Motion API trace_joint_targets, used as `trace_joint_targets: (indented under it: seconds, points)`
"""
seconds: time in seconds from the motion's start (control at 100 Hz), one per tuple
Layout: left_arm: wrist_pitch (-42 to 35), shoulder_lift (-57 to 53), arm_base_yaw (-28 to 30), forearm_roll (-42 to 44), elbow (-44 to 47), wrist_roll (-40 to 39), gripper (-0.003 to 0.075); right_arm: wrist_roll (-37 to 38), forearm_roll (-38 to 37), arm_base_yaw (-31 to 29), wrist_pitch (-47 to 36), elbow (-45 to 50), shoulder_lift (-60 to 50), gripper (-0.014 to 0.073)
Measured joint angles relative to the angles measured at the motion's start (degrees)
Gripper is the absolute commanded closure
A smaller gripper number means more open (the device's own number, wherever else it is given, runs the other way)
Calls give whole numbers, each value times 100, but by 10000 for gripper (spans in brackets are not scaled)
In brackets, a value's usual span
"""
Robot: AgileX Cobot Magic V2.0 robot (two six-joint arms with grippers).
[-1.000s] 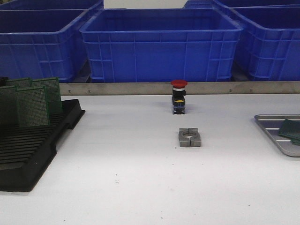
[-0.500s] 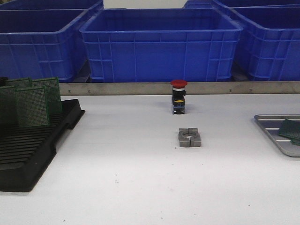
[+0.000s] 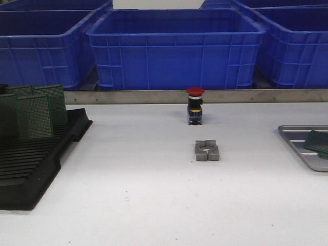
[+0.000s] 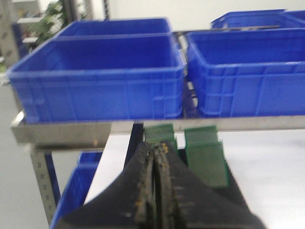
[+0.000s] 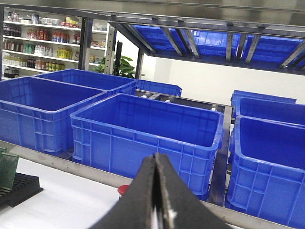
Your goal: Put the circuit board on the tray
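Observation:
Several green circuit boards (image 3: 35,117) stand upright in a black slotted rack (image 3: 31,164) at the table's left. The silver-grey tray (image 3: 297,146) lies at the right edge, cut off by the frame, with a green board (image 3: 318,141) lying in it. Neither gripper shows in the front view. In the left wrist view my left gripper (image 4: 156,148) is shut, its fingers pressed together just in front of the racked boards (image 4: 206,155). In the right wrist view my right gripper (image 5: 156,157) is shut and empty, above the table and facing the bins.
A red-capped push button (image 3: 195,105) stands at the table's middle back, with a grey metal clamp block (image 3: 207,150) in front of it. Blue plastic bins (image 3: 174,46) line the back behind a metal rail (image 3: 154,96). The button's cap also shows in the right wrist view (image 5: 123,190).

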Motion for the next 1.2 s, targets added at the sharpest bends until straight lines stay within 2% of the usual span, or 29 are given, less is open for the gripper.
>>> trace_joint_targets:
  seconds: [0.1, 0.26, 1.2]
  points:
    - [73, -431, 24, 109, 509, -219, 741, 0, 0, 0, -3, 0, 0, 653]
    - [474, -530, -46, 73, 509, -97, 741, -37, 0, 0, -13, 0, 0, 653]
    - [524, -530, -53, 7, 509, 42, 741, -27, 10, 0, -13, 3, 0, 653]
